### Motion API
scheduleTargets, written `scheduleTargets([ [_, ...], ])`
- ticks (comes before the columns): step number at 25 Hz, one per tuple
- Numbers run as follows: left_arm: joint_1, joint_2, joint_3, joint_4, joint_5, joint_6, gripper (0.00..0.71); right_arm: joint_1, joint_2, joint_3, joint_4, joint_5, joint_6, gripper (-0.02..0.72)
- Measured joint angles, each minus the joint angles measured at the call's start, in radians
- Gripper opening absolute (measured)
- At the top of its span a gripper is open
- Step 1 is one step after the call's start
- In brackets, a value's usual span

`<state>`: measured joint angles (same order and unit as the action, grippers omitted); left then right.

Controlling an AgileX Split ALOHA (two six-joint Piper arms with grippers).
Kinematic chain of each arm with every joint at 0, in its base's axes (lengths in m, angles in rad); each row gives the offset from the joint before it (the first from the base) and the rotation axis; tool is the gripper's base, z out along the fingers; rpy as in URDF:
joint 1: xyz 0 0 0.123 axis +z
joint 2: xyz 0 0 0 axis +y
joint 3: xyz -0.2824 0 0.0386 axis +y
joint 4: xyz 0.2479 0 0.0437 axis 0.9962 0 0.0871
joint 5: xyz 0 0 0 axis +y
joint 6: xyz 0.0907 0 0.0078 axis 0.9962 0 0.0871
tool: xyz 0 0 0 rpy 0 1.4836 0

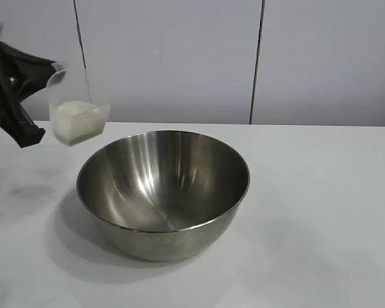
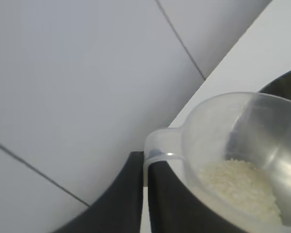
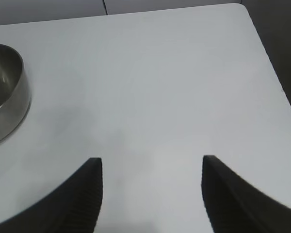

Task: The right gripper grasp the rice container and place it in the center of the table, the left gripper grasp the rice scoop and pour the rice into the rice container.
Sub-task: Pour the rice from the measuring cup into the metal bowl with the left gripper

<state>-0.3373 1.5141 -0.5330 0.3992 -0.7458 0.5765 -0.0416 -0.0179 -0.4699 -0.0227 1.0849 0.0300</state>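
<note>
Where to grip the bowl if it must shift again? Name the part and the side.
Pinch the bowl's thin rim, one finger inside and one outside, coming down from above on its right side. The round, sloping steel wall gives flat fingers no other purchase; the open right gripper hovers well off to the right, while the left gripper holds the scoop at the left.

Exterior: level, close, facing rice container [image 1: 163,192] on table [image 1: 321,212]. Left wrist: tight on rice scoop [image 2: 237,160], facing wall. Right wrist: above table, looking down. All 3 share the container.
</note>
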Motion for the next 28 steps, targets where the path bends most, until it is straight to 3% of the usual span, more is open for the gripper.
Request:
scheduleTargets([
  [4,-0.189,-0.014,-0.045,-0.17,0.185,0.454,0.013,0.0,0.0,0.0,0.0,0.0,0.0,0.408],
  [7,-0.291,-0.014,-0.062,-0.34,0.229,0.875,0.013,0.0,0.0,0.0,0.0,0.0,0.0,0.408],
  [10,-0.355,-0.014,-0.065,-0.543,0.173,1.304,0.012,0.0,0.0,0.0,0.0,0.0,0.0,0.408],
  [14,-0.408,0.019,-0.065,-0.701,-0.029,1.799,0.012,0.0,0.0,0.0,0.0,0.0,0.0,0.408],
  [18,-0.424,0.035,-0.066,-0.707,-0.066,1.927,0.012,0.0,0.0,0.0,0.001,-0.001,0.0,0.408],
  [28,-0.425,0.055,-0.067,-0.71,-0.089,1.895,0.012,0.0,0.0,0.0,0.004,-0.002,0.0,0.408],
])
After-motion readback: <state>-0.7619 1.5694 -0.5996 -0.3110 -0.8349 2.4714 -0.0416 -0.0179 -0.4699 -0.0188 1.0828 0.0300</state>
